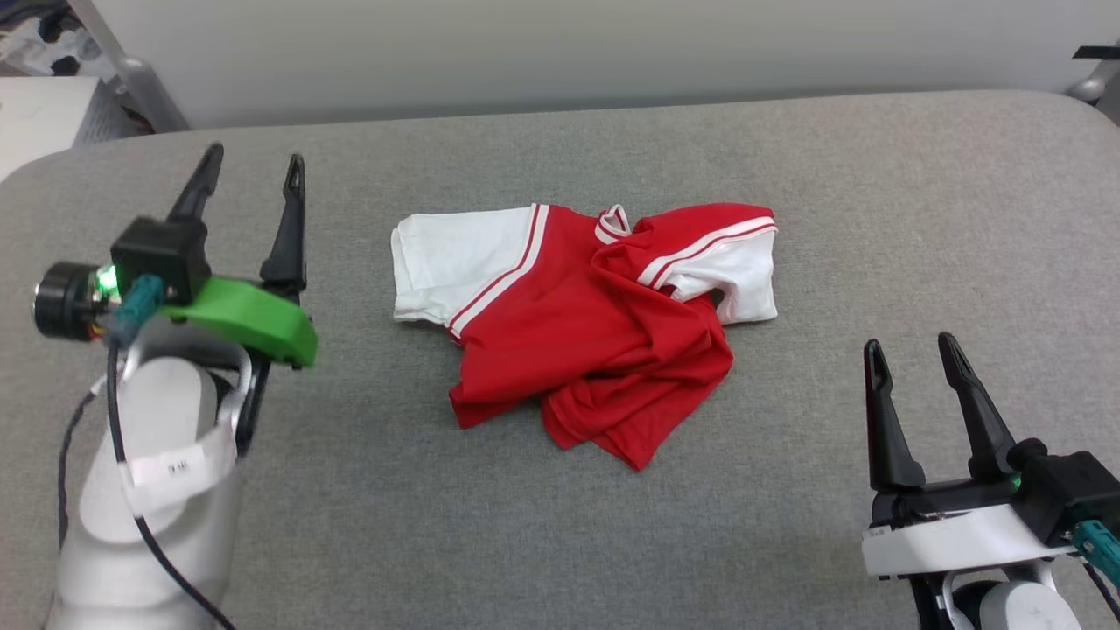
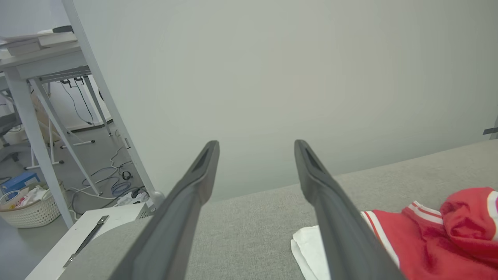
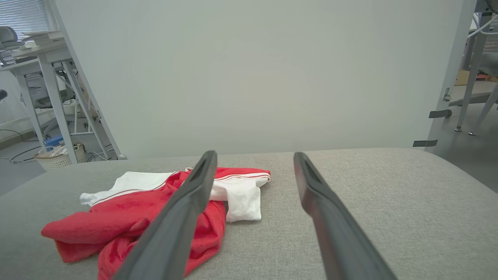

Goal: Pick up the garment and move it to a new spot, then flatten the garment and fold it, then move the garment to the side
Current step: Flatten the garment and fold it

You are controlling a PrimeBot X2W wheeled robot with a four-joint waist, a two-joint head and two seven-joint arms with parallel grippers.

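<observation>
Head view: shirt [image 1: 586,332] in a crumpled heap at the middle of the mat [image 1: 875,175], red body bunched and doubled over toward the mat's near edge. Flat sleeve [image 1: 451,262], white, spread toward the mat's left side. Folded sleeve [image 1: 739,280] tucked under a red fold toward the mat's right side. Striped collar [image 1: 614,223] poking up on the heap's side nearest the mat's far edge. Left gripper [image 1: 254,159] over the mat's left part, jaws apart, nothing between them, well apart from the shirt. Right gripper [image 1: 910,343] over the mat's near right corner, jaws likewise apart and empty, clear of the shirt.

Left wrist view: left gripper [image 2: 256,143] with jaws wide, aimed past the mat's [image 2: 249,233] far edge at a pale wall [image 2: 272,77]. Shirt [image 2: 420,241] on the mat, its white sleeve partly hidden behind one finger. Off the mat's left end, a desk [image 2: 39,58], a basket [image 2: 27,212] and loose cables [image 2: 116,186] on the floor.

Right wrist view: right gripper [image 3: 254,154], jaws spread, well above the mat [image 3: 369,186]. Shirt [image 3: 128,206] lying toward the mat's middle, partly hidden behind one finger; no contact there.
</observation>
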